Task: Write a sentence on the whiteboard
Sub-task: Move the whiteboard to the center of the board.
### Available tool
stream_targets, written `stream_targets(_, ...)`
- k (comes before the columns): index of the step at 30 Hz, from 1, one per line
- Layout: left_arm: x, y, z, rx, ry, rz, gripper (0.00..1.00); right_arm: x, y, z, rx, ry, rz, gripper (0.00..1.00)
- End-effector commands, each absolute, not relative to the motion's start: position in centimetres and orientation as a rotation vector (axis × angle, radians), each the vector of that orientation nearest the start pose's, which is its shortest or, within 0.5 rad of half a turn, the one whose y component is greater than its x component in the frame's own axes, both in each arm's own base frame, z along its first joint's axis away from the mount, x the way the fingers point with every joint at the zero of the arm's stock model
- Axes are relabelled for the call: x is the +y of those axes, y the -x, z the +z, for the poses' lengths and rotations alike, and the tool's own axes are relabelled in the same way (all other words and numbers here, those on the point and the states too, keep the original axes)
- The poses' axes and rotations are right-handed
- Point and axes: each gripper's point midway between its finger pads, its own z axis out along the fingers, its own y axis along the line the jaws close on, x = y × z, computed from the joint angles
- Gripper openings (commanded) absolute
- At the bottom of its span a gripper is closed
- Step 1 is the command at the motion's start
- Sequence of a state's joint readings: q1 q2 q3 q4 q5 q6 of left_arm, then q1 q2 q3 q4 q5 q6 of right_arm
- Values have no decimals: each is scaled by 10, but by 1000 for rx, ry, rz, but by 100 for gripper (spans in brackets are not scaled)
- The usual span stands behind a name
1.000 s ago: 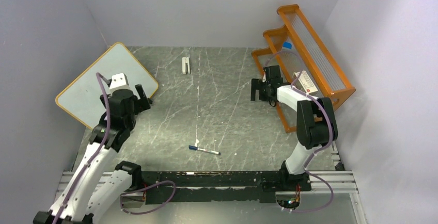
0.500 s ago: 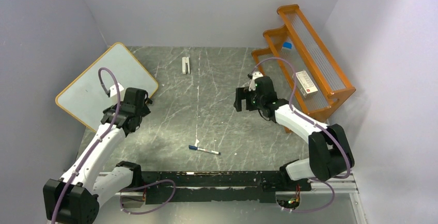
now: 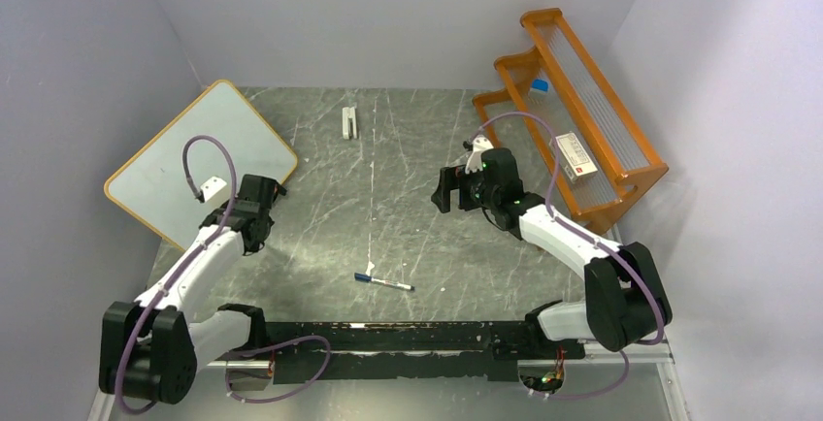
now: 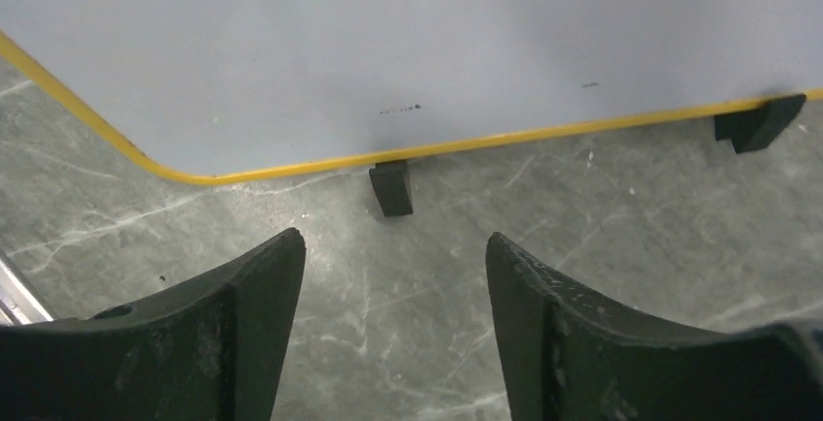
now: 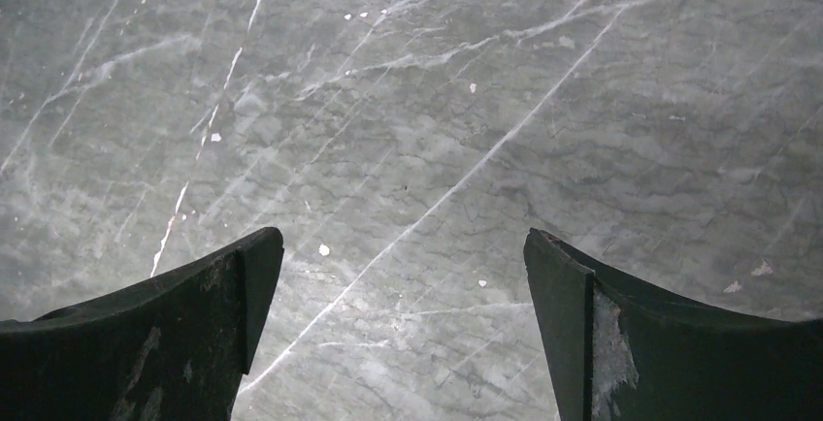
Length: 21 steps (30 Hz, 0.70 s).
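Observation:
The whiteboard point(image 3: 194, 154), white with a thin orange-yellow frame, lies tilted at the table's far left. In the left wrist view its lower edge point(image 4: 388, 43) and two black clip feet point(image 4: 391, 188) fill the top. My left gripper point(image 3: 272, 191) sits low beside the board's near right edge, open and empty point(image 4: 393, 242), just short of the frame. My right gripper point(image 3: 444, 188) hangs open over bare table right of centre, with only marble between its fingers point(image 5: 403, 237). A blue-capped marker point(image 3: 382, 282) lies on the table near the front middle.
An orange wooden rack point(image 3: 582, 120) stands at the right, holding a small white box point(image 3: 575, 154) and a blue-capped item point(image 3: 540, 84). A small white block point(image 3: 349, 122) lies at the far middle. A black rail point(image 3: 408, 339) runs along the near edge.
My left arm has dropped low and drawn back toward the table's front. My right arm has swung left, away from the rack, toward the table's middle.

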<state>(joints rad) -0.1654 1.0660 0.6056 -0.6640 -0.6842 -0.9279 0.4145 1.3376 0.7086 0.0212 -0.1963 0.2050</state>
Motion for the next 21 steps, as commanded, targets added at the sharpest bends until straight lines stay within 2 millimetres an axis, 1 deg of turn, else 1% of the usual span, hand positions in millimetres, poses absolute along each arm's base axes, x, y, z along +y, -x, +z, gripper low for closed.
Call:
stream_targets(1, 60, -245, 68, 2033, 1124, 460, 69, 194, -322, 103, 2179, 367, 585, 100)
stream_targets(4, 66, -249, 64, 2037, 1130, 501, 62, 191, -324, 105, 2176, 361, 565, 100)
stream_targets(6, 67, -250, 57, 2051, 1138, 510, 59, 190, -326, 105, 2179, 363, 553, 100)
stream_targets(9, 68, -253, 44, 2073, 1155, 474, 51, 191, -325, 102, 2190, 369, 553, 100)
stream_targets(13, 75, -256, 32, 2072, 1212, 446, 46, 188, -325, 102, 2193, 364, 539, 100)
stream_targets(15, 73, -260, 26, 2085, 1207, 407, 44, 189, -325, 101, 2194, 365, 540, 100)
stream_targets(16, 77, -260, 24, 2083, 1229, 402, 43, 188, -326, 101, 2195, 364, 539, 100)
stream_targets(18, 78, -260, 19, 2092, 1252, 398, 40, 187, -326, 100, 2198, 360, 530, 100)
stream_targets(21, 78, -258, 16, 2114, 1255, 408, 30, 186, -327, 100, 2199, 360, 522, 100)
